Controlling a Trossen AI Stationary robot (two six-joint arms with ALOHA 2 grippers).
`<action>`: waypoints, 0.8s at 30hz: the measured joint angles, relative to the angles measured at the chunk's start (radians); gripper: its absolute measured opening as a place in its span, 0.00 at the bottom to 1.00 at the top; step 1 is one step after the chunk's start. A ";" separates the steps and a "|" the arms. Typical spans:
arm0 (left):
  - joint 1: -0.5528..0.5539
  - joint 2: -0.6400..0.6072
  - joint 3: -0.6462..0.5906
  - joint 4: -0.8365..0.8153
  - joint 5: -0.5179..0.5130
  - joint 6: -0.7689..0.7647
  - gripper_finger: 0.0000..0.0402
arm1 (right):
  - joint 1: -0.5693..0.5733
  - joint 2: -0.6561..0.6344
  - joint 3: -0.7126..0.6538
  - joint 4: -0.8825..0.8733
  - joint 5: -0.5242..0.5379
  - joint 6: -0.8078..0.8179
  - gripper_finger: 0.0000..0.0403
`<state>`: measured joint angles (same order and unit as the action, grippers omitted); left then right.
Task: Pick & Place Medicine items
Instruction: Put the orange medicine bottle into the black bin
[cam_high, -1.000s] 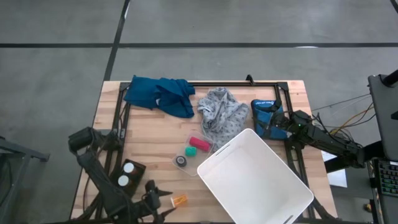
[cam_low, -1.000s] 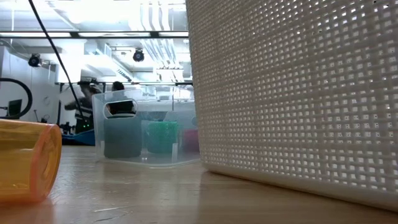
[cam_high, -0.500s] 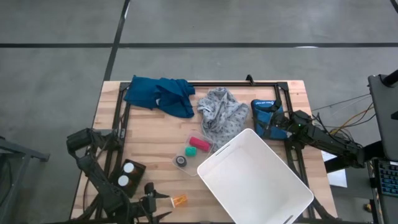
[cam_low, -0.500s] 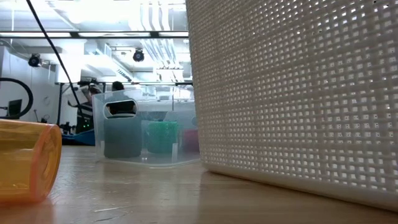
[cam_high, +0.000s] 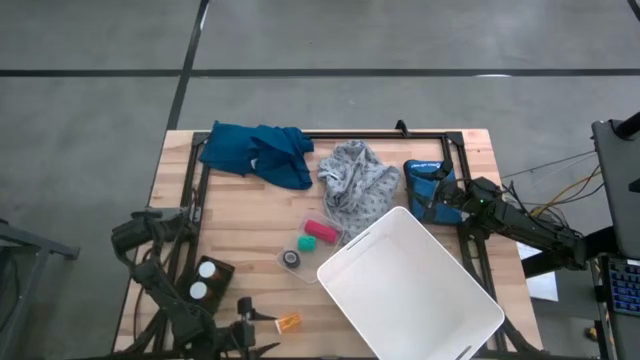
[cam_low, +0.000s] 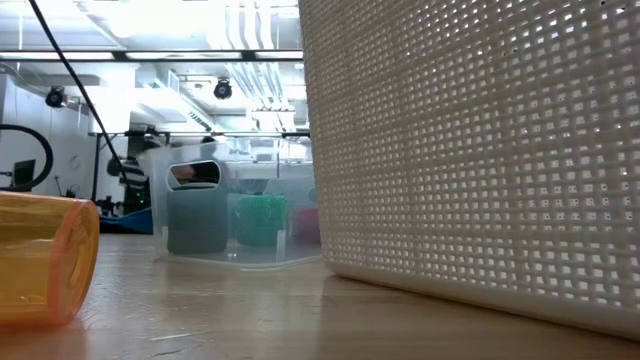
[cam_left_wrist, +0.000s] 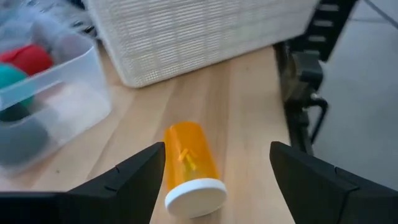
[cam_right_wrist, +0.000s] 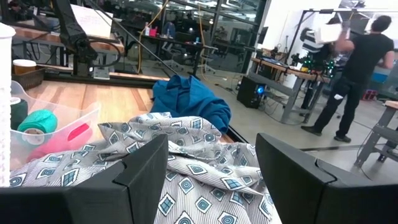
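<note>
One orange pill bottle (cam_left_wrist: 188, 167) with a white cap (cam_left_wrist: 195, 195) lies on its side near the table's near edge (cam_high: 288, 322). In the low view it shows at the left (cam_low: 45, 260). The other bottles are not in view. My left gripper (cam_left_wrist: 217, 148) is open at the near edge (cam_high: 258, 322), just left of the bottle. The cap end points toward it, and the fingers touch nothing. My right gripper (cam_right_wrist: 211, 138) is open and waits at the table's right side (cam_high: 442, 205), above the blue pouch.
A white mesh basket (cam_high: 410, 290) stands right of the bottle and fills the low view's right (cam_low: 470, 150). A clear tray (cam_high: 310, 245) holds teal, pink and dark items. Blue cloth (cam_high: 255, 150), grey cloth (cam_high: 355, 185), a blue pouch (cam_high: 425, 185) and a black box (cam_high: 203, 280) lie around.
My left arm has shifted a little, and its gripper has moved slightly toward the table's near edge while staying beside the orange bottle. The bottle has not moved.
</note>
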<state>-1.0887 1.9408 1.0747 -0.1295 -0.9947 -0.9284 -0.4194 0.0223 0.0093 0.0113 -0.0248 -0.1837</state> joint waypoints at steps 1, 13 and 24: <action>0.002 0.004 -0.004 -0.006 -0.005 -0.034 0.74 | 0.000 0.000 0.000 0.000 0.000 0.000 0.60; 0.010 0.020 -0.065 -0.016 0.000 -0.200 0.74 | 0.000 0.000 0.000 0.000 0.000 -0.001 0.60; 0.010 0.020 -0.066 0.002 0.001 -0.211 0.81 | 0.000 0.000 0.000 0.000 0.000 0.000 0.60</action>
<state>-1.0782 1.9606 1.0092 -0.1274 -0.9941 -1.1392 -0.4198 0.0219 0.0097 0.0113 -0.0246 -0.1841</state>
